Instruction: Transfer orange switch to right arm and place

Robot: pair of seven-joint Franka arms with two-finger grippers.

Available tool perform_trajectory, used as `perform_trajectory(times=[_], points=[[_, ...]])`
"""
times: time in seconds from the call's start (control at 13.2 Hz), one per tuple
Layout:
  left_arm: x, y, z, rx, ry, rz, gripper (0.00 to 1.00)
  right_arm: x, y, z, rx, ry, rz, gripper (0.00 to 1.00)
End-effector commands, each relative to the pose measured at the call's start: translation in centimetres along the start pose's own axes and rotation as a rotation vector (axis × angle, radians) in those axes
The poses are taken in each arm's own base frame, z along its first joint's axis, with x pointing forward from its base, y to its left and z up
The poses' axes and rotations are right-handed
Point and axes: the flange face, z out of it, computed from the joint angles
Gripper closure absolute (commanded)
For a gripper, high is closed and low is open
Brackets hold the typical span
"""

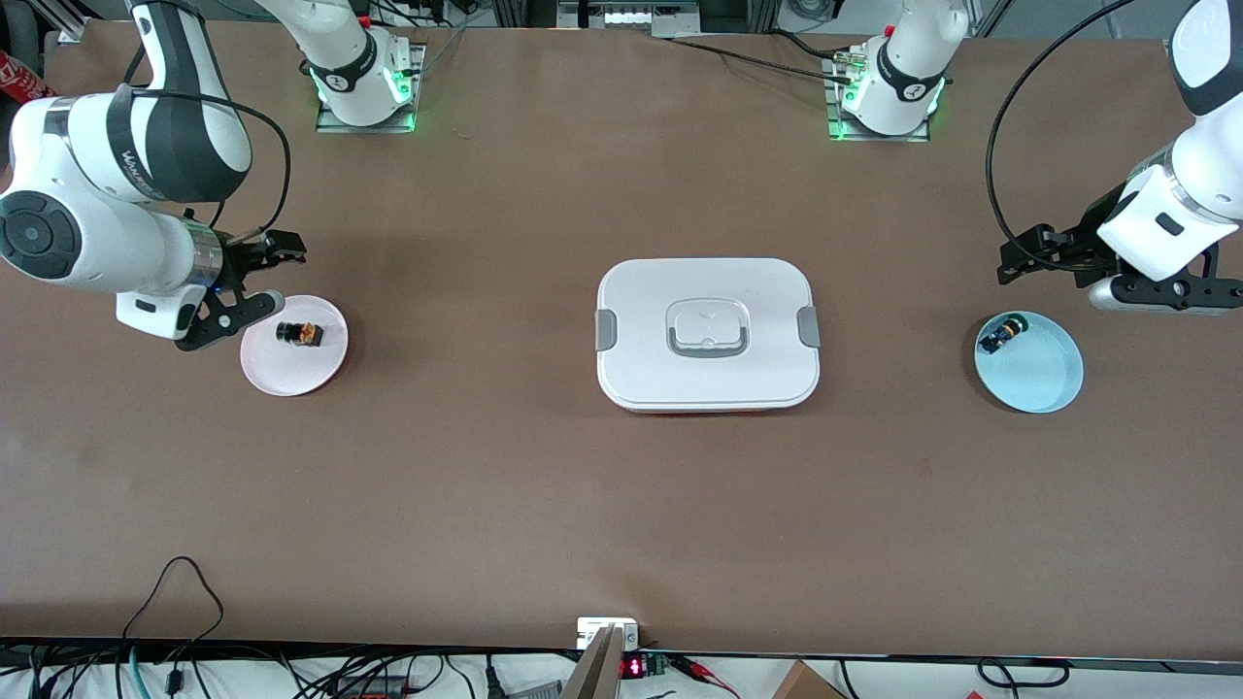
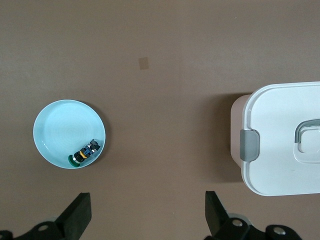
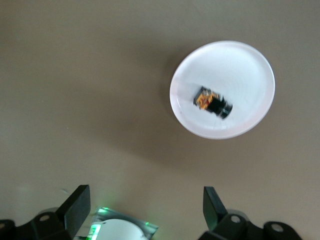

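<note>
The orange switch (image 1: pixel 299 334) lies on its side on a pale pink plate (image 1: pixel 291 377) toward the right arm's end of the table. In the right wrist view the switch (image 3: pixel 212 102) shows its tan-orange rear block and rests on the plate (image 3: pixel 240 65). My right gripper (image 1: pixel 254 283) is open and empty, up over the table beside the plate's edge; it also shows in the right wrist view (image 3: pixel 146 202). My left gripper (image 1: pixel 1097 277) is open and empty, up over the table beside a blue plate; it also shows in the left wrist view (image 2: pixel 147 212).
The light blue plate (image 1: pixel 1044 374) toward the left arm's end holds a black switch with a green cap (image 1: pixel 1002 336), also in the left wrist view (image 2: pixel 84 152). A white lidded box (image 1: pixel 641 320) with grey clips sits mid-table.
</note>
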Motion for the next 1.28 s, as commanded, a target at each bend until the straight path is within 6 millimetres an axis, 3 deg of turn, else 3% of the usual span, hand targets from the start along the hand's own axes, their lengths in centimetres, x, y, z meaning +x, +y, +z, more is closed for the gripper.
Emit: perform_trajectory(times=[0.0, 0.08, 0.23, 0.45, 0.76, 1.21], points=[[0.1, 0.2, -0.4, 0.014, -0.007, 0.012, 0.00, -0.9, -1.2, -3.8, 0.006, -0.007, 0.139, 0.00], [0.1, 0.1, -0.4, 0.015, -0.009, 0.006, 0.00, -1.3, -2.2, -5.5, -0.006, 0.008, 0.126, 0.00], [0.1, 0.2, -0.4, 0.015, -0.009, -0.017, 0.00, -2.5, -2.3, -9.5, -0.022, 0.080, 0.128, 0.00], [0.1, 0.2, -0.3, 0.014, -0.015, -0.022, 0.00, -3.3, 0.9, -12.7, -0.023, 0.186, 0.183, 0.00], [0.1, 0.2, -0.4, 0.014, -0.015, -0.022, 0.00, -5.8, 4.0, -13.5, 0.114, 0.191, 0.335, 0.00], [0.1, 0.3, -0.3, 0.016, -0.016, -0.020, 0.00, -7.7, 3.8, -11.3, 0.036, 0.258, 0.344, 0.00]])
